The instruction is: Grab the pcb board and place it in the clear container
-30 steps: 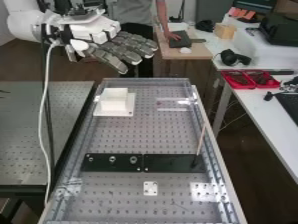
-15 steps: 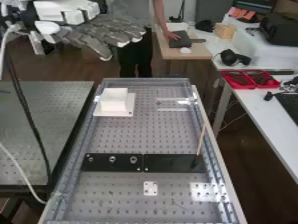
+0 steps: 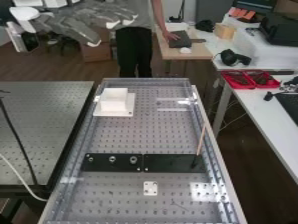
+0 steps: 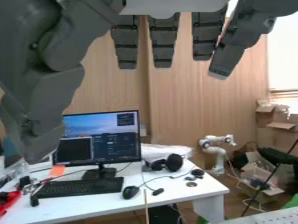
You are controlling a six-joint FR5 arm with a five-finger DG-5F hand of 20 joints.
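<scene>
My hand (image 3: 74, 25) is high at the upper left in the high view, above and beyond the bench's far end, with its fingers extended and nothing in them. In the wrist view the fingers of the hand (image 4: 163, 42) hang straight, the thumb at one side. Near the bench's far right corner lies a see-through piece with pale edges (image 3: 173, 109); whether it is the clear container I cannot tell. I cannot tell which thing is the pcb board.
A white block (image 3: 114, 99) on a white plate stands at the perforated bench's (image 3: 140, 132) far left. Black plates (image 3: 174, 163) cross its middle, with a thin stick (image 3: 201, 141) rising at their right end. A desk (image 4: 159, 197) carries a monitor (image 4: 100, 137).
My hand has moved left and up in the high view, away from the bench's far end. Its fingers remain extended. The things on the bench have not moved.
</scene>
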